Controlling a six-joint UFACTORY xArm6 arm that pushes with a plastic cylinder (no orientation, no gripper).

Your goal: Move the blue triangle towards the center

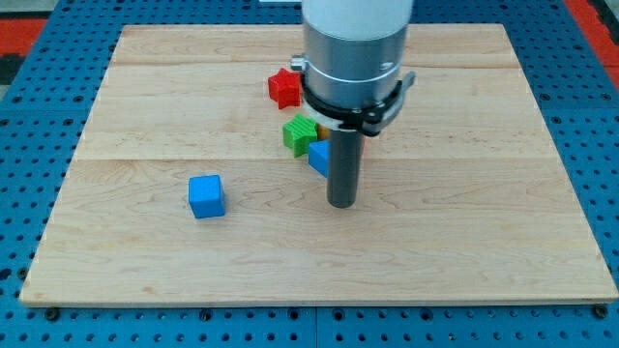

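Note:
The blue triangle (317,157) lies near the board's middle, mostly hidden behind my rod; only its left part shows. My tip (341,204) rests on the wood just below and to the right of it, close to or touching it. A green block (300,132) sits right above the blue triangle, touching it. A red star-shaped block (283,87) lies further up. A blue cube (206,196) stands apart at the view's left.
The wooden board (464,251) lies on a blue perforated table (29,193). The arm's wide grey body (353,48) hangs over the board's upper middle and hides what is behind it. A sliver of red shows at the rod's right.

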